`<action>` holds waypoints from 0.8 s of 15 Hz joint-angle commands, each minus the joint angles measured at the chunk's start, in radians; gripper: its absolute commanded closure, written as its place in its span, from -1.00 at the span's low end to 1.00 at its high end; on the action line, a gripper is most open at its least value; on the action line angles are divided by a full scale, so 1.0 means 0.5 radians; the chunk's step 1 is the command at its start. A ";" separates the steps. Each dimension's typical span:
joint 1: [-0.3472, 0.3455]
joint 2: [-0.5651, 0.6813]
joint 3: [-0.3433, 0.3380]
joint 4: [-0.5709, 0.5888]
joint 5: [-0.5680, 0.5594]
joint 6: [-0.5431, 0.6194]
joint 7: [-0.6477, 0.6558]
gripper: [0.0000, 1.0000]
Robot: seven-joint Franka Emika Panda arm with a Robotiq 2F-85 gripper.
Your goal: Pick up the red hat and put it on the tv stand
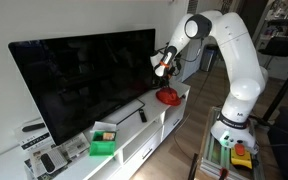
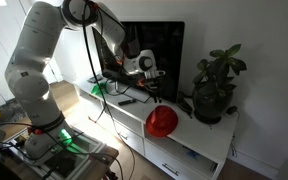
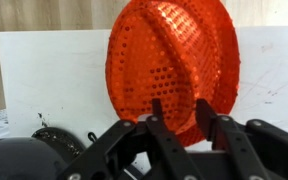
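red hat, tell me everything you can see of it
The red hat is bright orange-red, with a rounded crown and a dotted, sequin-like surface. It rests on the white tv stand top near its end, beside the potted plant. The gripper hangs open just above it; contact cannot be told.

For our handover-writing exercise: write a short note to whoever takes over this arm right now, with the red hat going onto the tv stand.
Hand: open, holding nothing, poised just above the red hat.
Red hat: lying on the tv stand, toward the end where the potted plant stands.
Done: the hat appears placed and released.
Left: lift the hand clear and check that the hat sits securely.
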 commanded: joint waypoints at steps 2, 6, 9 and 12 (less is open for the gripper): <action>0.032 0.017 -0.040 0.009 0.133 0.155 0.073 -0.57; -0.008 -0.125 -0.016 -0.083 0.315 0.142 0.051 -1.00; -0.026 -0.245 -0.016 -0.141 0.440 0.082 0.038 -1.00; -0.033 -0.369 -0.020 -0.215 0.501 0.004 0.008 -1.00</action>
